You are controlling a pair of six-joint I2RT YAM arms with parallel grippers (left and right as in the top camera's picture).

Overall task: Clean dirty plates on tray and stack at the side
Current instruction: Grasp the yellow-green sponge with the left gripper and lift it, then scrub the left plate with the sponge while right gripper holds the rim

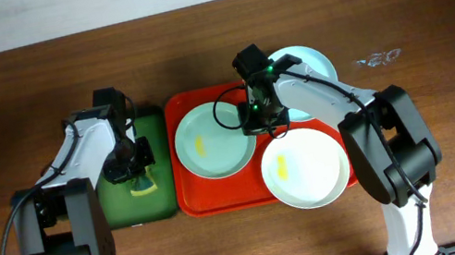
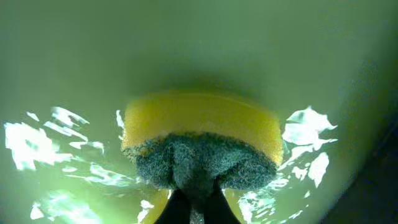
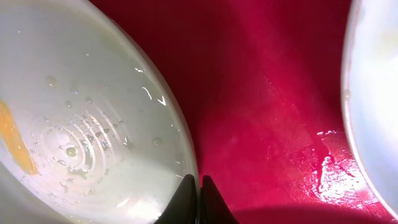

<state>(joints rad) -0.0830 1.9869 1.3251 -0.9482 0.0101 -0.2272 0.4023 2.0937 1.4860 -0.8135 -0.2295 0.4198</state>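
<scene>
On the red tray (image 1: 221, 196) lie two pale plates. The left one (image 1: 214, 139) has a yellow smear, and so does the front right one (image 1: 306, 166). A third plate (image 1: 308, 64) shows behind my right arm at the tray's back right corner. My right gripper (image 1: 256, 120) is shut on the left plate's right rim; in the right wrist view its fingers (image 3: 199, 186) pinch the edge of that wet plate (image 3: 81, 124) over the tray (image 3: 261, 93). My left gripper (image 2: 198, 202) is shut on the green scouring side of a yellow sponge (image 2: 202, 127).
The sponge (image 1: 144, 187) lies in a dark green tray (image 1: 139, 211) left of the red one, wet inside. A small glinting patch (image 1: 379, 57) marks the brown table at the back right. The second plate's edge (image 3: 373, 93) shows to the right.
</scene>
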